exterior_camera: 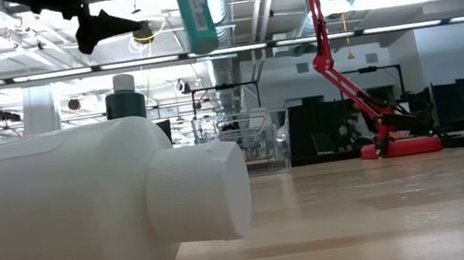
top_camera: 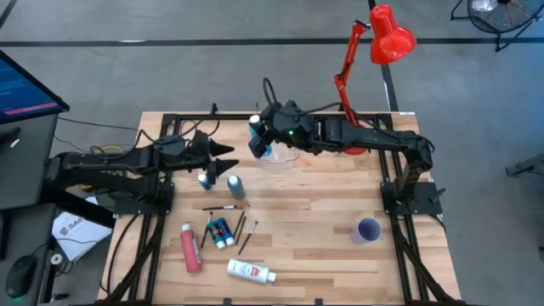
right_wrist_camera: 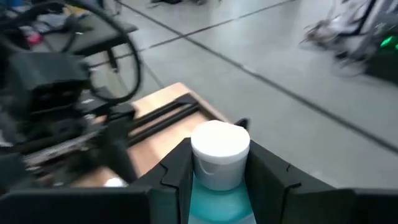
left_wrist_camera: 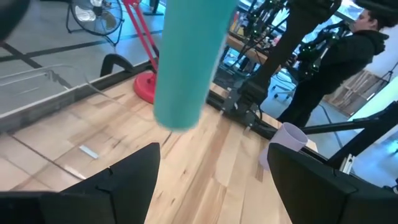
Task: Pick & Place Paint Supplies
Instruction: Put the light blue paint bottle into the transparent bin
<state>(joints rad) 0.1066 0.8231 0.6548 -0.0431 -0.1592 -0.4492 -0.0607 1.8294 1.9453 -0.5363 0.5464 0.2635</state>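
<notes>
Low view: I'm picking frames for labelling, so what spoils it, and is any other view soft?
Low view: the white bottle looms close, filling the foreground; ceiling lights glare. Right wrist view: motion-blurred, though the teal bottle in the right gripper reads clearly.

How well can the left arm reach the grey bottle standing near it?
Probably yes. The left tool is open and empty, just behind the grey bottle, with nothing between them. The right tool holds the light blue bottle off to the side, near the clear box.
</notes>
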